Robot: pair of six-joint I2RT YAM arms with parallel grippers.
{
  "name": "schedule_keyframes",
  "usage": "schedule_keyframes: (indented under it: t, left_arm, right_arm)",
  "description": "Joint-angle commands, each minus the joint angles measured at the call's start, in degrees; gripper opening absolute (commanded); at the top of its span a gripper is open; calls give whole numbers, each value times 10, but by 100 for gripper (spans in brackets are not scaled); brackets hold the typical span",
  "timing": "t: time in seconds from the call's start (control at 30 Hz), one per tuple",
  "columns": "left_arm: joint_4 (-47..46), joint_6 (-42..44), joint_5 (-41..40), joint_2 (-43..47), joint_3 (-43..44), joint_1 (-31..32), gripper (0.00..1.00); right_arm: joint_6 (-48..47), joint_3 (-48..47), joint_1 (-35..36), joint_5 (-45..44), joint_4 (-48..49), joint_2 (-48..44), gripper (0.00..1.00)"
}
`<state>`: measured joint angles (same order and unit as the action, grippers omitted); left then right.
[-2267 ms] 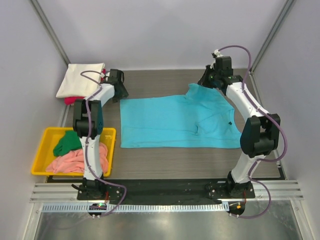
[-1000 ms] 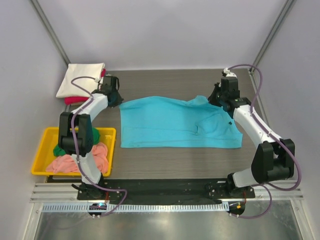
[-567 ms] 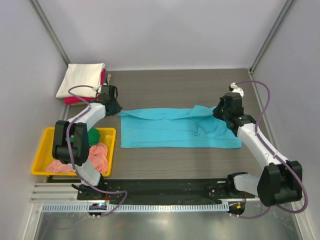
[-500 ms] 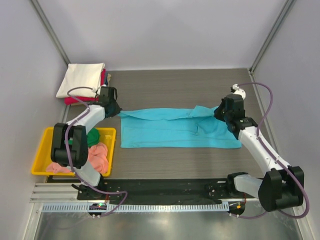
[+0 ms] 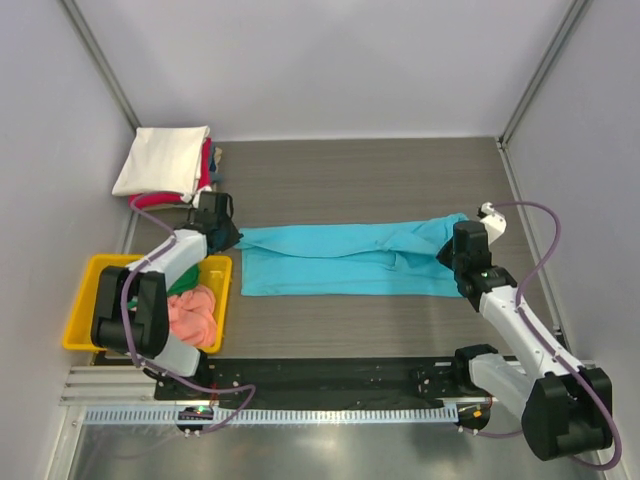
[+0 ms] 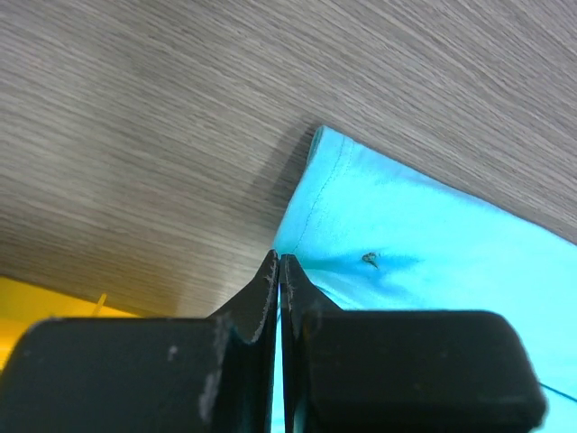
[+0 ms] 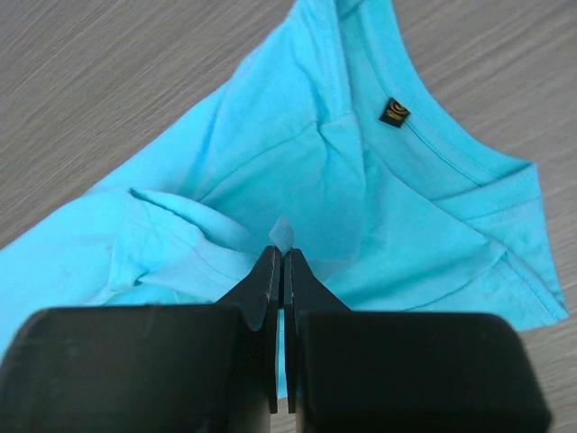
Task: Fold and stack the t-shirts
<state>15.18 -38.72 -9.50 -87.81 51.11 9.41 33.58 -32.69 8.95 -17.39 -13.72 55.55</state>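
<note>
Turquoise cloth fills the middle of the grey wood-grain counter (image 5: 350,180). The turquoise t-shirt (image 5: 340,262) lies there doubled into a long flat band that runs from one arm to the other. From above, the right wrist hides the right end of the band.

The left tool (image 6: 279,262) has its dark fingers pressed together with no gap. It sits at the shirt's stitched corner hem and seems to pinch it, though the cloth at the very tips is hard to make out. The right tool (image 7: 279,253) is also closed tight, and a small peak of thin cloth stands up between its tips, so it grips a fold of the same shirt.

Only the right wrist view shows the ribbed collar (image 7: 451,152) and a small dark label (image 7: 394,112) whose gold marks are too small to read. Only the left wrist view shows a tiny dark speck (image 6: 370,260) on the fabric.

At the far left corner a folded cream-white t-shirt (image 5: 163,160) lies on a red t-shirt (image 5: 206,165), which is mostly covered. The smooth plastic yellow tray (image 5: 85,300) holds a crumpled salmon-pink t-shirt (image 5: 195,312) and a green t-shirt (image 5: 185,280), both partly behind the left arm.
</note>
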Motion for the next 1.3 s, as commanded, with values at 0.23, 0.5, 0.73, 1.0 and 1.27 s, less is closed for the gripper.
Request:
schedule_keyframes:
  t: [0.23,0.5,0.73,1.0,1.27]
  left_arm:
    - [-19,-39,-87,94,-47,4,19]
    - [-31,-16,-121,150,-45,31,39]
    - [-33,36,-73,32,47,119,38]
    - [-12,27,-9,-115,95,146,36]
    - [-3,-4,25,-122,46,175,34]
  right_arm:
    - [173,96,-16,-79,-14,-102,56]
    - [174,133,-19,12,46,-145,68]
    - [152,54,-18,120,96,87,67]
    - [180,-9,-18,120,82,256,66]
    - [172,-193,-19,150,50,485,65]
